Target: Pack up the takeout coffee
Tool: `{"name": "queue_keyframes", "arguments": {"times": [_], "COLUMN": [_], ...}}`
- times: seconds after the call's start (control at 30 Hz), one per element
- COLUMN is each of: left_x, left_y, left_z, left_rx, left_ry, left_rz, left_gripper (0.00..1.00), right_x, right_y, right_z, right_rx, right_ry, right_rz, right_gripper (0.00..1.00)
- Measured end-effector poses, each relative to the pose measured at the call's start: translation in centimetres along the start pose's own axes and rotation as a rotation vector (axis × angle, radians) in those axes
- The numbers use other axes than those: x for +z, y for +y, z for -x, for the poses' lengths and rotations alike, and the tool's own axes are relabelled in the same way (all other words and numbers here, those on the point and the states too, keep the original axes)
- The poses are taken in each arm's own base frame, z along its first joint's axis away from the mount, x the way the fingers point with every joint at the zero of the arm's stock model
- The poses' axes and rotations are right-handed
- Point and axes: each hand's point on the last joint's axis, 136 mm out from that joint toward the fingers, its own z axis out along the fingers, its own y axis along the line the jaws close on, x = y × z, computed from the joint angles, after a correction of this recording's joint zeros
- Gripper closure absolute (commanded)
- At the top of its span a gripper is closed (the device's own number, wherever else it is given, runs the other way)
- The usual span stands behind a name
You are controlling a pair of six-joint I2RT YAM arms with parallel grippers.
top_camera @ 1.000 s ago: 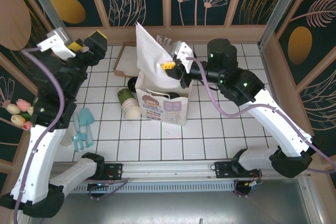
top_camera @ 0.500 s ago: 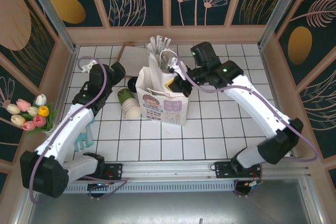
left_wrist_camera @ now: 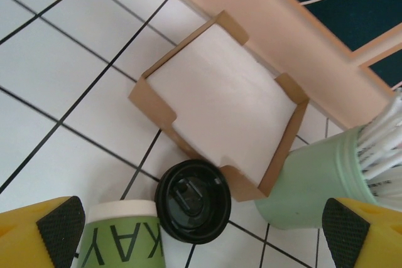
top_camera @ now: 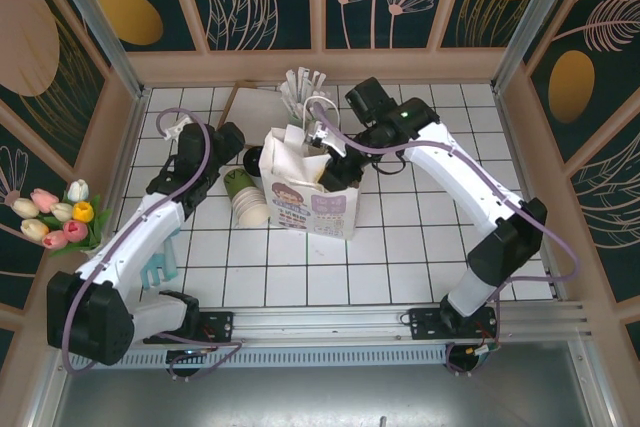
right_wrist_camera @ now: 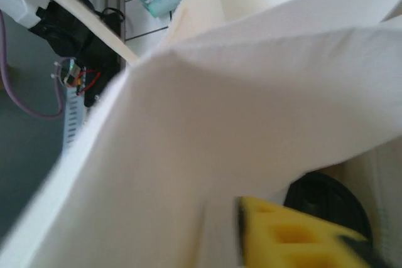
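A loose black round lid lies on the tiles, facing up at me in the left wrist view. My left gripper (left_wrist_camera: 202, 233) hangs just above it, open, one yellow fingertip on either side. From above, the lid (top_camera: 251, 160) sits left of the white paper bag (top_camera: 310, 209), which holds the takeout coffee. My right gripper (top_camera: 324, 161) is at the bag's open mouth. In its wrist view one yellow finger (right_wrist_camera: 295, 236) lies against the bag's white wall (right_wrist_camera: 207, 117); the other finger is hidden.
A light-green cup (left_wrist_camera: 122, 236) with a white rim lies beside the loose black lid, with stacked cream cups (top_camera: 250, 209) below it. A pale-green straw holder (left_wrist_camera: 314, 180) and a cardboard tray of white napkins (left_wrist_camera: 220, 101) stand close behind. A dark round shape (right_wrist_camera: 326, 199) shows past the bag wall.
My left arm has swung down from a raised pose to hover near the loose black lid. My right arm has lowered, and the bag's pulled-up edge has dropped.
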Motion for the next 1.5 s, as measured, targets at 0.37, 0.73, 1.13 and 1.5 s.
{"name": "queue_keyframes", "arguments": {"times": [0.37, 0.73, 1.13, 1.5], "left_x": [-1.0, -2.2, 5.1, 5.3], "left_y": [2.6, 13.3, 13.5, 13.1], "left_z": [1.9, 2.4, -1.6, -0.1], "left_rx": [0.004, 0.161, 0.558, 0.578], "left_ry": [-0.112, -0.417, -0.293, -0.383], "left_rz": [0.097, 0.466, 0.333, 0.147], "left_gripper": [0.01, 0.02, 0.01, 0.01], "right_x": [-10.3, -23.0, -14.6, -15.2], "right_y": [0.8, -12.3, -17.6, -20.5], "right_z": [3.6, -12.2, -36.6, -32.3], "right_rx": [-0.151, 0.438, 1.061, 0.785], "right_ry": [-0.287, -0.552, -0.505, -0.697], "right_rz": [-0.419, -1.398, -1.441, -1.413], "right_gripper": [0.09, 0.01, 0.01, 0.01]}}
